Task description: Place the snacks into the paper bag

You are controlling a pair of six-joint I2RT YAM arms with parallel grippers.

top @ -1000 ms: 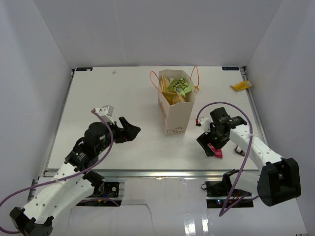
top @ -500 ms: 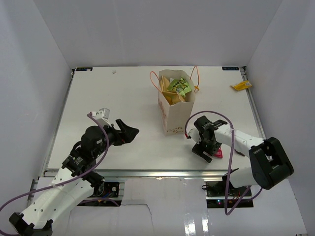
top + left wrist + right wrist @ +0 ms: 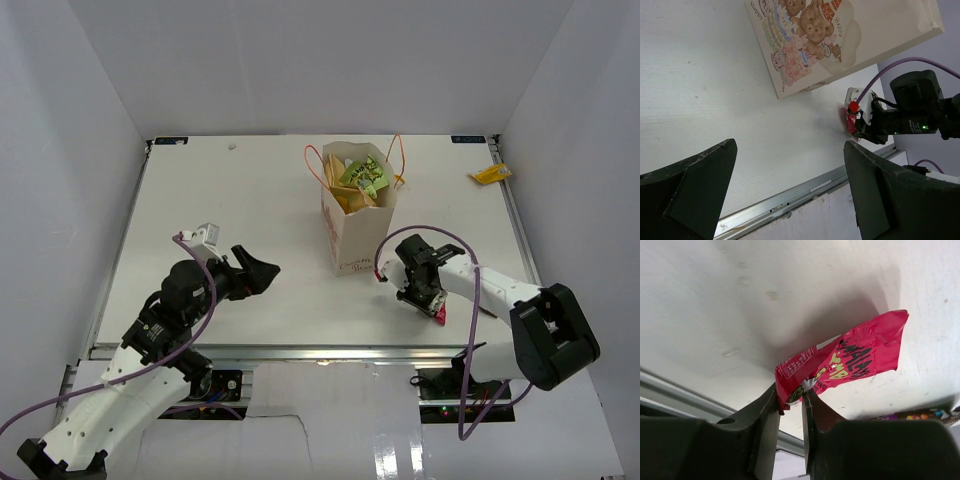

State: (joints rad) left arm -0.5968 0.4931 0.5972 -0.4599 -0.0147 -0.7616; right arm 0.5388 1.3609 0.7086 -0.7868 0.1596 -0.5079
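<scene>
The paper bag [image 3: 355, 235] stands upright at mid-table, with green [image 3: 362, 178] and yellow [image 3: 345, 200] snacks showing in its open top. To its right, near the front edge, my right gripper [image 3: 430, 303] is shut on one end of a pink-red snack packet [image 3: 860, 360], which sits at the table surface [image 3: 439, 313]. Its fingers [image 3: 812, 407] pinch the foil. My left gripper [image 3: 262, 268] hangs open and empty left of the bag, facing the bag's printed side [image 3: 840, 40]. A small yellow packet [image 3: 490, 174] lies at the back right.
A dark packet with coloured dots [image 3: 920, 415] peeks in at the edge of the right wrist view, close to the red one. The metal front rail [image 3: 320, 350] runs just behind both arm bases. White walls enclose the table on three sides.
My right gripper dropped onto the pink-red packet and its jaws closed on it. The left arm drifted slightly and stays open.
</scene>
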